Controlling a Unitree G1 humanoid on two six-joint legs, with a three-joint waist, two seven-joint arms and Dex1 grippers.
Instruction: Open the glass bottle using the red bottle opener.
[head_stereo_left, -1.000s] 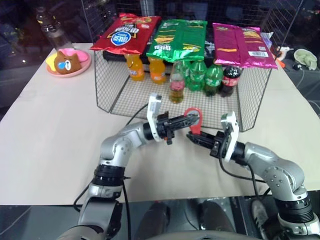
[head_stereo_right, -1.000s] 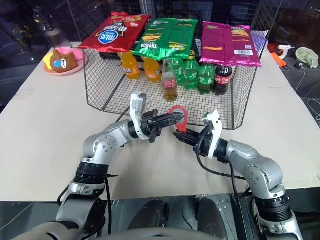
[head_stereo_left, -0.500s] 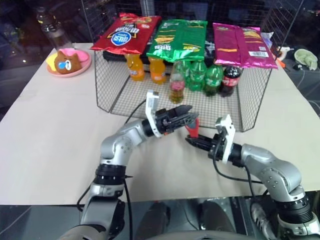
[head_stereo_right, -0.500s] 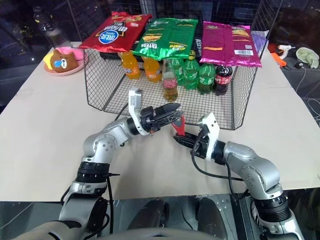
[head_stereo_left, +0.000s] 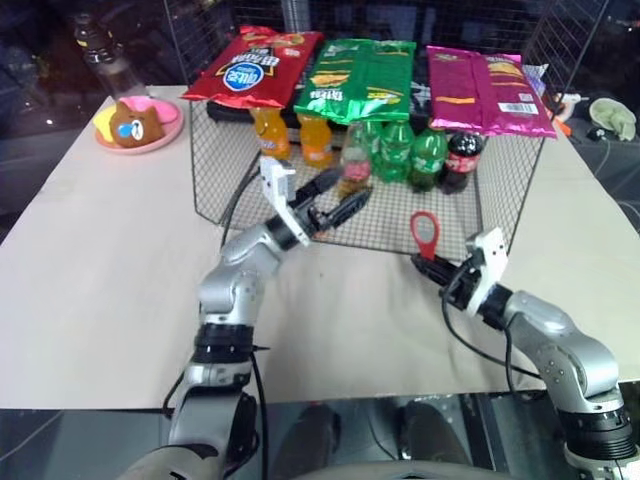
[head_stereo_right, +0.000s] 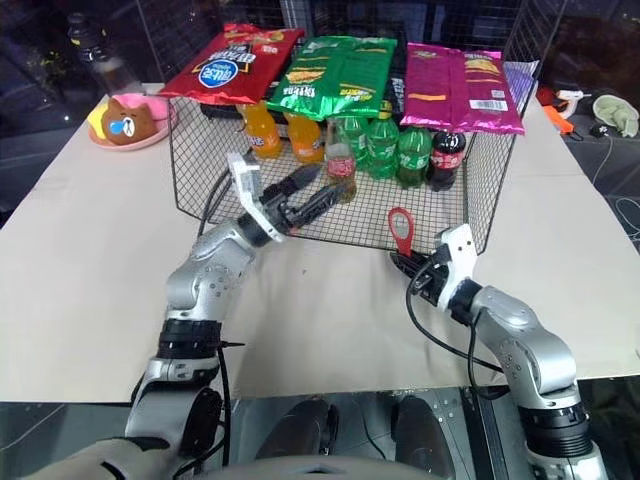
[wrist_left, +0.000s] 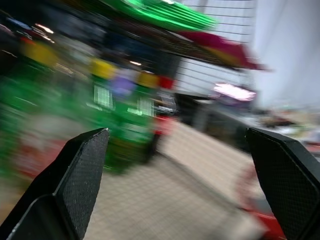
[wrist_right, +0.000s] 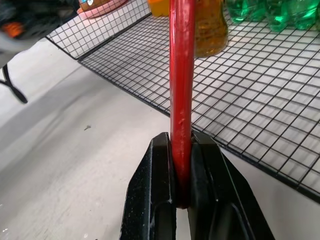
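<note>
Surface (head_stereo_left: 110, 270): pale, matte, broad bare room on both sides and in front of the basket.
Wire basket (head_stereo_left: 500, 195): black mesh, open front, open top; three glossy snack bags (head_stereo_left: 365, 75) lie on a dark shelf above the bottles.
Glass bottle (head_stereo_left: 354, 172): clear, amber liquid, narrow neck; upright inside the basket among plastic soda bottles.
Left hand (head_stereo_left: 330, 200): textured black fingers spread apart, empty, over the basket's open front edge near the glass bottle.
Right hand (head_stereo_left: 425, 263): clamped on the handle of the red bottle opener (head_stereo_left: 424, 231), flat, oval ring uppermost, outside the basket.
</note>
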